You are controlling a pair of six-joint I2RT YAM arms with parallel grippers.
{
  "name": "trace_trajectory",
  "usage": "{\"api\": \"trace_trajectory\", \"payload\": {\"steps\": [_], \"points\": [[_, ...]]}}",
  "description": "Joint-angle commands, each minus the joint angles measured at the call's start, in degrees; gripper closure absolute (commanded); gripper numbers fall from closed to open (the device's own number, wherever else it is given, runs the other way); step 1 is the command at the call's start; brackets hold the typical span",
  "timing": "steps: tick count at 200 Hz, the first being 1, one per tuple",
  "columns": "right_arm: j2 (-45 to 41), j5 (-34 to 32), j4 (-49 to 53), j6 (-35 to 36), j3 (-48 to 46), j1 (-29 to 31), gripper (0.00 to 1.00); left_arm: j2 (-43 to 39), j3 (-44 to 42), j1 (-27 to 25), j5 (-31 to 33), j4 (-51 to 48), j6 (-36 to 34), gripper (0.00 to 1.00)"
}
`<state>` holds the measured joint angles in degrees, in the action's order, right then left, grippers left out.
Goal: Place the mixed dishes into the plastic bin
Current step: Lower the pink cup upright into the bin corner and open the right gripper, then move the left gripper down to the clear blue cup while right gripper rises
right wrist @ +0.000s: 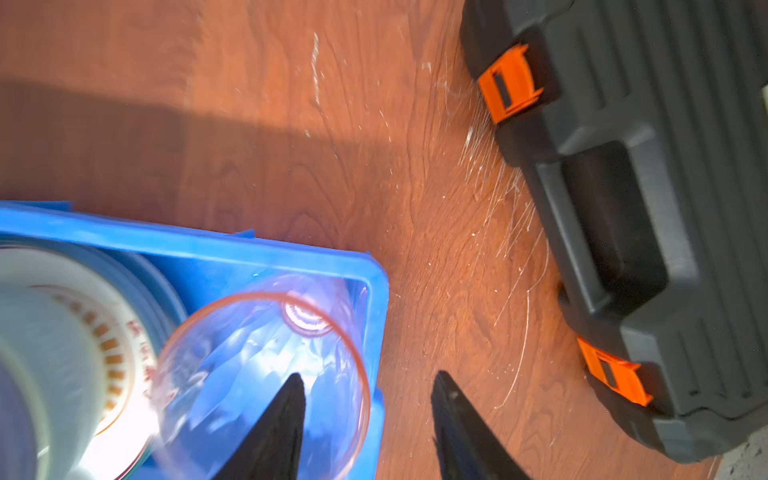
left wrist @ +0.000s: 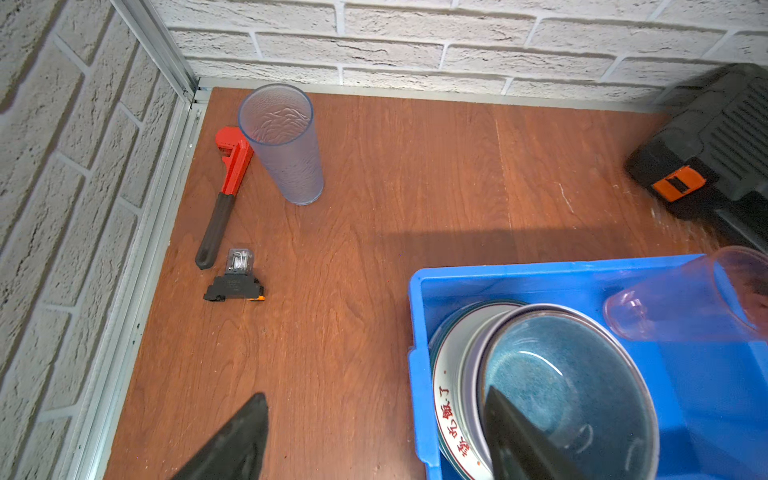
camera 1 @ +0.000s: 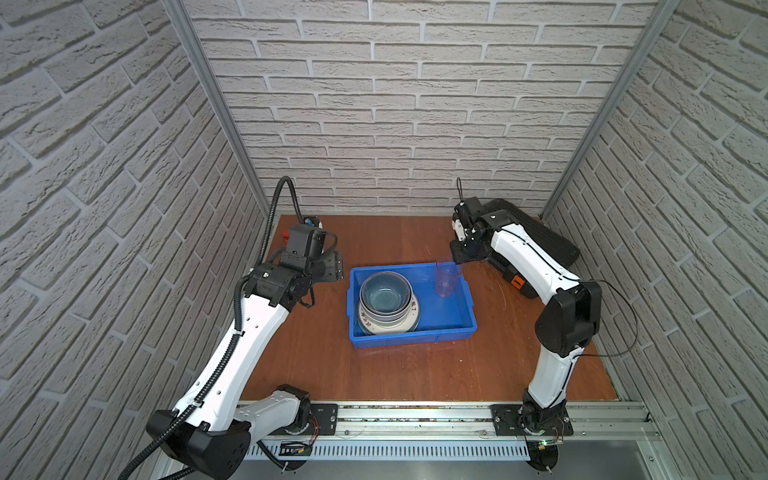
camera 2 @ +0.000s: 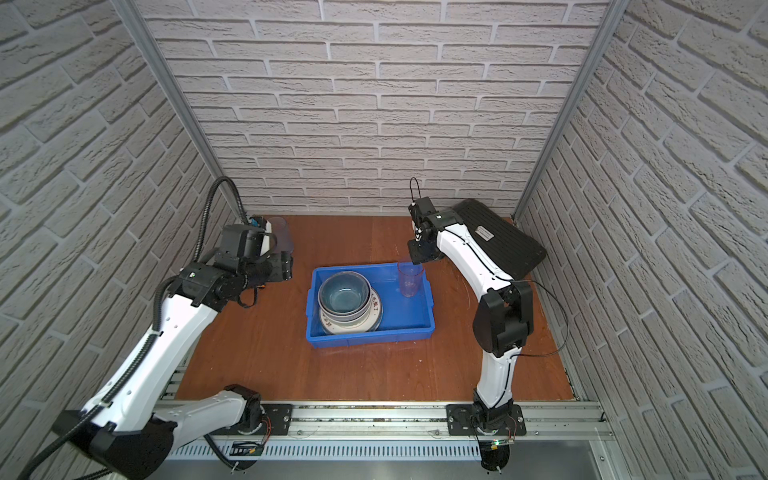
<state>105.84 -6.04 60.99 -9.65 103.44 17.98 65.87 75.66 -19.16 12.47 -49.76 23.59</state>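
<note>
Straddling pink tumbler (right wrist: pixel 228 353), right end effector (right wrist: pixel 368 374) parted, left end effector (left wrist: pixel 376 392) spread, black module (left wrist: pixel 235 286) seen by left wrist only.

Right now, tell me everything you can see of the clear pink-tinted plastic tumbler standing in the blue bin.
The clear, pink-tinted tumbler looks like thin plastic, tapering from a wide open rim to a narrower base. Empty, it stands rim up in the far right corner of the bright blue shallow plastic bin, apart from the stacked dishes. The right gripper straddles its rim, jaws apart: one finger inside, one outside; contact with the wall is unclear.
</note>
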Motion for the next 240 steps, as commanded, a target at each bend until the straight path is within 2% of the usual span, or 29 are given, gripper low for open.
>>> {"api": "trace_trajectory", "payload": {"steps": [1, 48, 75, 107, 163, 240], "points": [[-5.7, 2.07, -1.51, -0.08, -0.71, -0.23, 0.46, 1.34, 0.23, 2.95, -2.13, 1.25, -1.86, 0.19], [-12.75, 5.97, -4.14, -0.87, -3.78, -0.28, 0.43, 6.5, 1.68, 11.64, -7.86, 3.42, -2.3, 0.19], [-19.03, 10.58, -10.0, -1.28, -10.59, -0.13, 0.43, 11.57, 4.67, 18.04, -11.15, 2.65, 0.48, 0.22], [-25.59, 16.7, -14.68, -1.05, -18.68, 0.04, 0.43, 18.17, 9.07, 23.17, -15.54, 3.96, 1.15, 0.25], [-33.42, 21.45, -19.13, -0.46, -30.7, 0.85, 0.42, 32.11, 21.14, 27.21, -18.3, 3.77, 0.17, 0.32], [-37.98, 22.72, -20.21, 0.18, -34.61, 3.63, 0.42, 52.53, 42.41, 28.91, -21.43, -2.36, -0.76, 0.45]]}}
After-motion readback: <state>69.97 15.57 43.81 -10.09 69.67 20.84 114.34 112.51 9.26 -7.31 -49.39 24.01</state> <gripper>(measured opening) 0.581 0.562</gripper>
